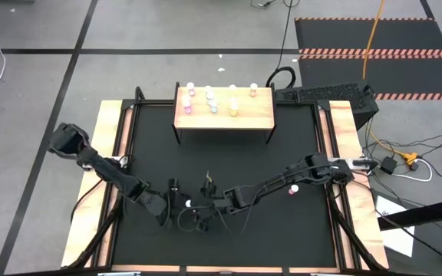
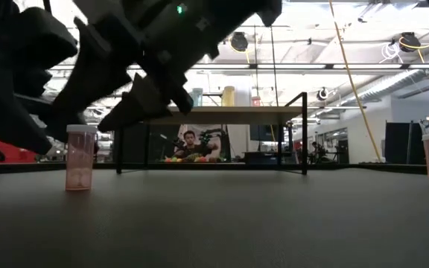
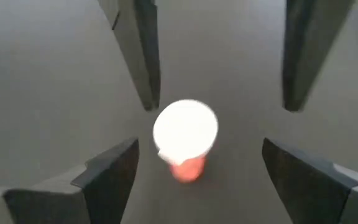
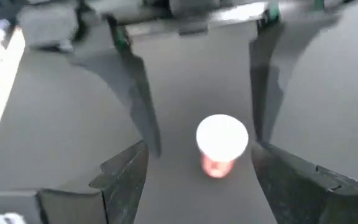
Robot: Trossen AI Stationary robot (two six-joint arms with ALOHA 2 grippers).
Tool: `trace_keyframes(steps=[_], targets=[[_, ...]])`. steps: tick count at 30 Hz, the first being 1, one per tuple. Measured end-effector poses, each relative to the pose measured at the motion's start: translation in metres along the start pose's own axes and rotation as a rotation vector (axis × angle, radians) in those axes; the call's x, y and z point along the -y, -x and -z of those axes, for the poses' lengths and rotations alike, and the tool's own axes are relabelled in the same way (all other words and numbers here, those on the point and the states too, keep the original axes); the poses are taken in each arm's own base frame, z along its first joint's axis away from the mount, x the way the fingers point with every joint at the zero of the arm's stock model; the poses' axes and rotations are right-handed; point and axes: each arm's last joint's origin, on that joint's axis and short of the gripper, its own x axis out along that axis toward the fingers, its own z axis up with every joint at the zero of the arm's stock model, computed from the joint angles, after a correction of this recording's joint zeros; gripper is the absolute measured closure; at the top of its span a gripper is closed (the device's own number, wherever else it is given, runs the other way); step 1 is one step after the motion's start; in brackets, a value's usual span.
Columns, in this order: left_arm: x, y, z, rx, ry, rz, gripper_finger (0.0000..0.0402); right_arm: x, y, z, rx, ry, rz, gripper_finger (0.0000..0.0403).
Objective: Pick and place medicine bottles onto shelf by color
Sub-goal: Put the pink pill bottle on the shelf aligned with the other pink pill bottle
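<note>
**Pink bottle standing between both opened grippers**

No label or writing is legible. The pink medicine bottle (image 3: 185, 140), white-capped and upright, stands on the black table (image 1: 282, 230) near its front edge. The left gripper (image 3: 194, 168) and right gripper (image 4: 194, 165) hover over it, each with fingers spread and clear of its sides. A second pink bottle (image 1: 293, 188) stands apart, rightward. Other bottles sit on the shelf (image 1: 259, 115).

From my station both arms read as dark, near-black jointed links with bulky rounded housings at the joints. Thin black cables loop beside the left tool (image 1: 181, 217) and the right tool (image 1: 206, 208). Small white patches mark the arms' bases. Each tool carries two flat, tapering dark fingers (image 3: 143, 53). A green light glows on one housing in the low view.
</note>
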Motion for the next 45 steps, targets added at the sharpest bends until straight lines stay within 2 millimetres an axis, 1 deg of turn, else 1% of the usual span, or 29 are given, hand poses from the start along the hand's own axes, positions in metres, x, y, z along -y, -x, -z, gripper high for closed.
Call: trace_keyframes(steps=[5,8,10,12,14,19,21,26,33,45], targets=[[-0.005,0.004,0.006,-0.068,-0.006,-0.065,0.0063,0.009,-0.003,-0.004,0.016,0.036,0.013,0.0126],[-0.005,0.004,0.005,-0.063,-0.003,-0.064,0.0072,0.018,-0.007,0.0,-0.003,0.067,0.029,0.0126],[-0.005,0.004,0.006,-0.064,0.0,-0.067,0.0078,0.023,-0.01,-0.001,0.001,0.076,-0.007,0.0126],[-0.005,0.004,0.005,-0.06,0.002,-0.076,0.0084,0.025,-0.012,-0.006,0.042,0.078,-0.091,0.0126],[-0.005,0.004,0.005,-0.06,0.006,-0.076,0.009,0.028,-0.013,-0.006,0.068,0.074,-0.141,0.0126],[-0.006,0.004,0.006,-0.065,0.026,-0.087,0.0098,0.037,-0.017,0.001,0.054,0.109,-0.145,0.0126],[-0.006,0.004,0.006,-0.064,0.03,-0.087,0.0098,0.043,-0.019,0.0,0.064,0.124,-0.17,0.0126],[-0.006,0.004,0.006,-0.063,0.052,-0.088,0.0096,0.048,-0.02,-0.004,0.082,0.143,-0.23,0.013],[-0.009,0.003,0.005,-0.063,0.067,-0.098,0.0096,0.052,-0.024,0.0,0.044,0.154,-0.286,0.0169],[-0.01,0.003,0.005,-0.061,0.098,-0.105,0.0096,0.052,-0.024,0.001,0.031,0.156,-0.283,0.0245]])
